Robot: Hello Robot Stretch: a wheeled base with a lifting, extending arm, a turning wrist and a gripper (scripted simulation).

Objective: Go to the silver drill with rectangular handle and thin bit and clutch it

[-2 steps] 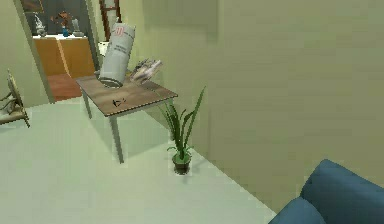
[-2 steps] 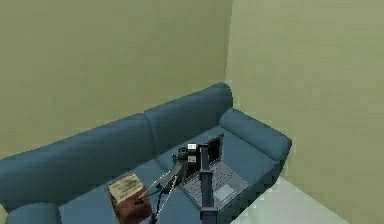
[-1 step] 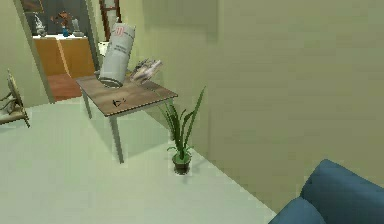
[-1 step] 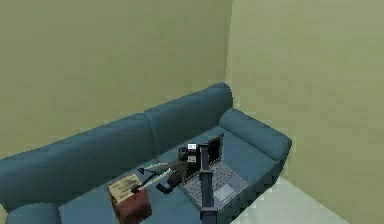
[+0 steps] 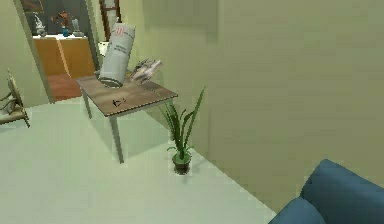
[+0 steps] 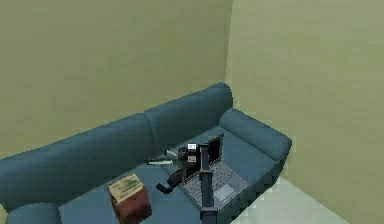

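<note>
A silvery sliver [image 6: 159,161], probably the drill, lies on the sofa [image 6: 90,150] left of the laptop [image 6: 228,172]. The end effector [image 6: 172,179] is near it, and I cannot tell its grip. Centre on the handle, not the thin bit.

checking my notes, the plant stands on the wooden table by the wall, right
Not quite: the plant stands on the floor beside the wooden table, not on it, by the wall. The forward view shows this.
</note>
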